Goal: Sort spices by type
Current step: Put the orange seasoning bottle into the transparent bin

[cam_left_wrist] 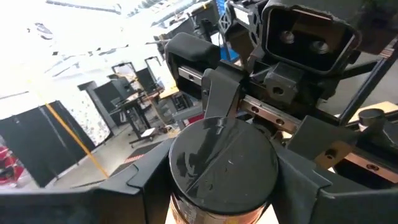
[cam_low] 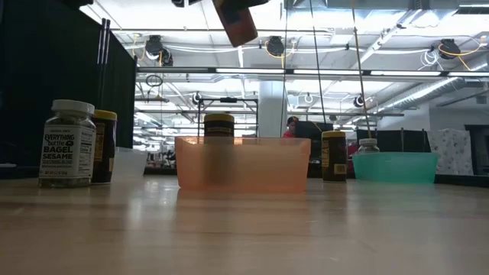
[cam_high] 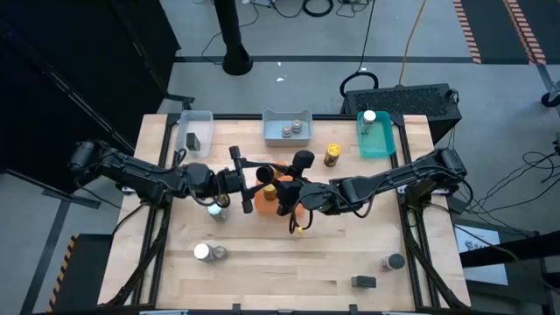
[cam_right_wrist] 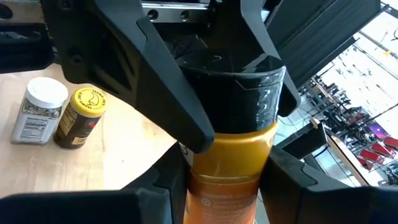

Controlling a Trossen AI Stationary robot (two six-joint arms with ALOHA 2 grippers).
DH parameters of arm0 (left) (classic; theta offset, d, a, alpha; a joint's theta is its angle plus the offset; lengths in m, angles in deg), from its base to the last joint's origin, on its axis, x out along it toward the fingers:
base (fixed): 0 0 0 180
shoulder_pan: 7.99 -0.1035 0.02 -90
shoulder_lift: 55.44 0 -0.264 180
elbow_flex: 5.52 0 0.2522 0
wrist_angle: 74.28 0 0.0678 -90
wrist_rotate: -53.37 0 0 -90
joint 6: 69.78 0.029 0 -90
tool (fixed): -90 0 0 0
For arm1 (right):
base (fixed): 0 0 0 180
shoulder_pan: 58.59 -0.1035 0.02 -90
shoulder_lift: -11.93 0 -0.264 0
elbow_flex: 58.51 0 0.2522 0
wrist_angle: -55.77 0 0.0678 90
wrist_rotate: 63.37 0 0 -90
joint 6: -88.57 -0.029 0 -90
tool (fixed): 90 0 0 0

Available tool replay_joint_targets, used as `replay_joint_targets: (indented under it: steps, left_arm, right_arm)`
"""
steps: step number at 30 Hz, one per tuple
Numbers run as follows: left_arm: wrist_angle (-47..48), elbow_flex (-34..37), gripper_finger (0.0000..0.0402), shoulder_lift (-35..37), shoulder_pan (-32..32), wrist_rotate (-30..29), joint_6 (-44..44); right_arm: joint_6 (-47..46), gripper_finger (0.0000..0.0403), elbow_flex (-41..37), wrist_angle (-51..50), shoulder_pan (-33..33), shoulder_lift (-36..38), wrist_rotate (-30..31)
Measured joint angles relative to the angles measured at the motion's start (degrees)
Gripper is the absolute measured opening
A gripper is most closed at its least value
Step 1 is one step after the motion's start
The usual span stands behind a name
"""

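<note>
I see both tools meet above the orange tray (cam_high: 265,194) at the middle of the desk (cam_high: 289,262). The right tool (cam_right_wrist: 227,134) is clenched on a dark-lidded amber jar (cam_right_wrist: 227,155). The left tool (cam_left_wrist: 214,146) has its fingers at both sides of this same jar; if it grips, I cannot tell. Farther, two jars stand in the blue-grey tray (cam_high: 289,128).

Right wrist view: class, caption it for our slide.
Both grippers clasp one dark-lidded amber spice jar; two more jars stand on the table.

two black jointed arms (cam_high: 140,175), chunky matte wrist housing (cam_left_wrist: 308,37) with two screws, bare metal rail, angular black fingers (cam_right_wrist: 155,81), yellow cable bit (cam_high: 300,229)
</note>
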Motion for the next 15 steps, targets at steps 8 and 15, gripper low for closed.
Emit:
replay_joint_targets:
  steps: [8, 15]
  left_arm:
    - [0.0, -1.0, 0.0211, 0.0, 0.0, -3.9, -3.2]
    - [0.9, -1.3, 0.0211, 0.4, -0.3, -12.8, -1.8]
  right_arm:
    - [-3.1, 0.0217, 0.0, 0.8, 0.1, 0.3, 0.9]
    - [-2.1, 0.0269, 0.0, 0.3, 0.0, 1.0, 2.1]
